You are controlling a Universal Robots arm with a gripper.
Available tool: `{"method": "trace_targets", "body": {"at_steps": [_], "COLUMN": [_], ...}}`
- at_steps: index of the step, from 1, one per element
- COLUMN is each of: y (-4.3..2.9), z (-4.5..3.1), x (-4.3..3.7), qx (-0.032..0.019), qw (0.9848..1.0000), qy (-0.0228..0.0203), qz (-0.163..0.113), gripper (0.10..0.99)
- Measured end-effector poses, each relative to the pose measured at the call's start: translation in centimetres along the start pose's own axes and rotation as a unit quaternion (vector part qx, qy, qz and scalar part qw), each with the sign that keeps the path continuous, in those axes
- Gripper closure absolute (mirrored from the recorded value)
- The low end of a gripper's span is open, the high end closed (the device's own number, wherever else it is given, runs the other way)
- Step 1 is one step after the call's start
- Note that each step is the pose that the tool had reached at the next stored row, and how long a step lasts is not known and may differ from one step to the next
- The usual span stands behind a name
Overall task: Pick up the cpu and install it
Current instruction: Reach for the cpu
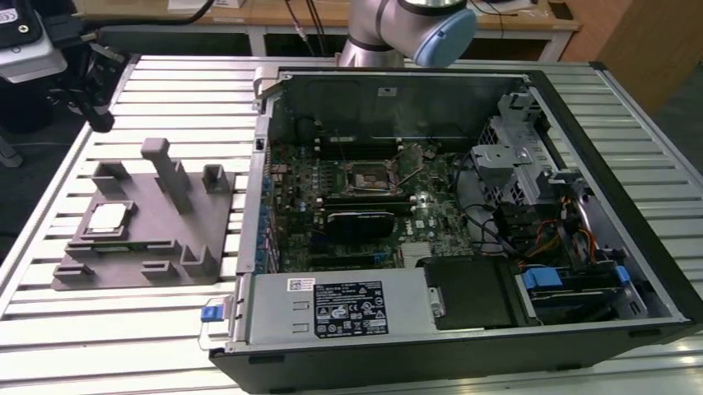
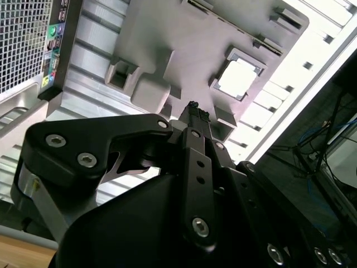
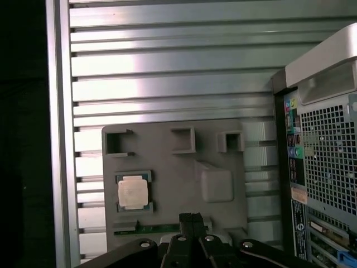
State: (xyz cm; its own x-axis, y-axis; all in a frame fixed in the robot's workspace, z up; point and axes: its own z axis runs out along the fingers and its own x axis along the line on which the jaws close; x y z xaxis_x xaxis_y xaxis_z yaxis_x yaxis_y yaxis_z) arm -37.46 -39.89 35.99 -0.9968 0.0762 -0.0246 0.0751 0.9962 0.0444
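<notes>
On the slatted aluminium table (image 1: 165,90), at the exterior view's left of the open computer case (image 1: 439,366), the cpu (image 1: 107,218) lay flat in a shallow recess of the grey fixture (image 1: 143,243), pale top upward and not yet picked up. In both wrist views the gripper (image 3: 191,218) hung above the fixture with its fingers pressed together on nothing. We judged that the move turned on one offset: the cpu (image 3: 134,191) sat clear to the side of the fingertips, on the half of the fixture (image 3: 167,134) away from the case (image 3: 323,156) and toward the table's outer rail. It was nearly square, with no long axis to speak of, and its sides ran parallel to the fixture's edges. The exterior view gave us the motherboard socket (image 1: 370,174), which looked vacant. The second wrist view gave the cpu (image 2: 240,76) obliquely, beyond the fingertip.
</notes>
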Motion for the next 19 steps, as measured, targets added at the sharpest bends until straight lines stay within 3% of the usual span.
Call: {"method": "trace_targets", "body": {"at_steps": [10,19], "y": [-0.09,-0.18], "z": [0.60,2.01], "x": [0.94,1.27], "qx": [0.0000,0.0000], "qw": [1.0000,1.0000], "qy": [0.0000,0.0000], "qz": [0.000,0.000], "gripper": [0.980,0.980]}}
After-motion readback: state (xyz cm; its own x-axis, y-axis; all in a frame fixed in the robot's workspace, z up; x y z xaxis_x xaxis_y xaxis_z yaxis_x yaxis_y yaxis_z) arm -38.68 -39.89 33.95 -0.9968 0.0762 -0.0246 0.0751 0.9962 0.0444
